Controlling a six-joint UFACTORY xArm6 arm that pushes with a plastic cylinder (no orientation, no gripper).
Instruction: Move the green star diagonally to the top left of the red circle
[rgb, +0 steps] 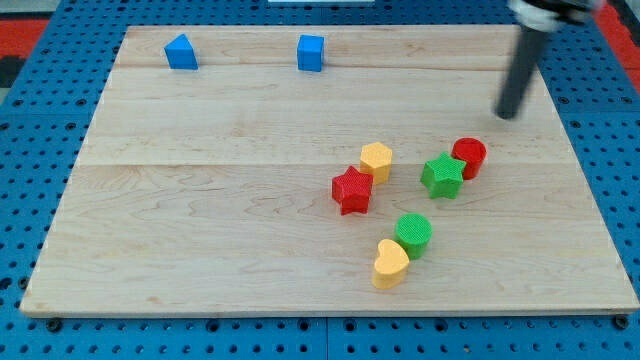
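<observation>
The arm carried no gripper, only a straight dark rod, so there was nothing to open or close; its tip (509, 115) stood on the pale wooden board (200, 200), touching no block.

Step in hand, as judged: bring the tip round to the green star-shaped plastic block (442, 176) and push it up and leftward past the red circular plastic block (469, 157). The star sat pressed against, or very nearly against, the circle's lower-left side. To do this well, the tip probably needed to come in below the star, toward the view's bottom and slightly right, and push along a line that cleared the circle; a push from the right would drag the circle along. Short, corrected strokes seemed wiser, since star points tend to turn a block off the rod.

From the tip, the green star lay toward the view's bottom and left, near but clearly apart; the red circle lay between, just below-left of the tip.

Farther left of the tip: a yellow hexagonal block (376, 160) and a red star block (352, 190), both possible obstacles to an overlong push.
</observation>
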